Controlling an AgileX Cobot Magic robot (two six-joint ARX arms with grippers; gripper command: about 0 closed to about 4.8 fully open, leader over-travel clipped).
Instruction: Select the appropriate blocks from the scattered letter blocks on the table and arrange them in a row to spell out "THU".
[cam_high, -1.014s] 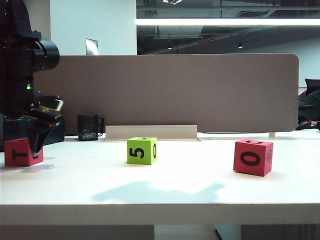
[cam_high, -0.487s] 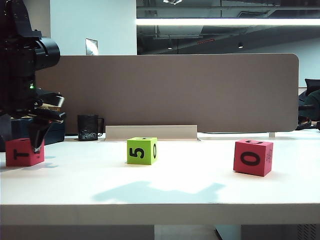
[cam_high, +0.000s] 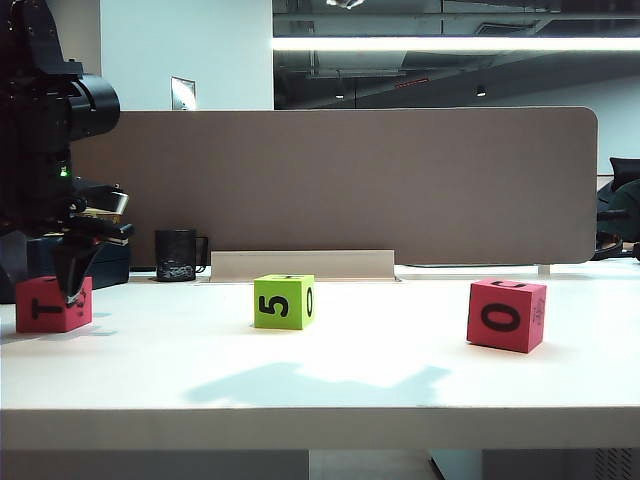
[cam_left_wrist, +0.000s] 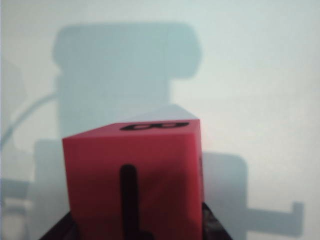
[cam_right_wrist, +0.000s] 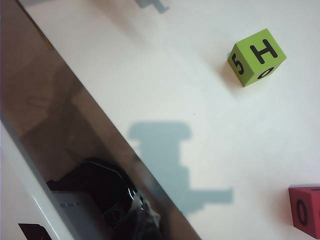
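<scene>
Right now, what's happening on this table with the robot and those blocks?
The left gripper is at the red T block on the left of the table, its fingers around it. The green block sits mid-table and another red block to the right, both untouched. The right gripper is closed and empty.

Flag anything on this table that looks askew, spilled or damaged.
Nothing spilled or damaged. The red T block sits with its letter lying sideways, the left tool around it. The green block and right red block stand scattered, turned at angles. The right tool is closed and empty.
</scene>
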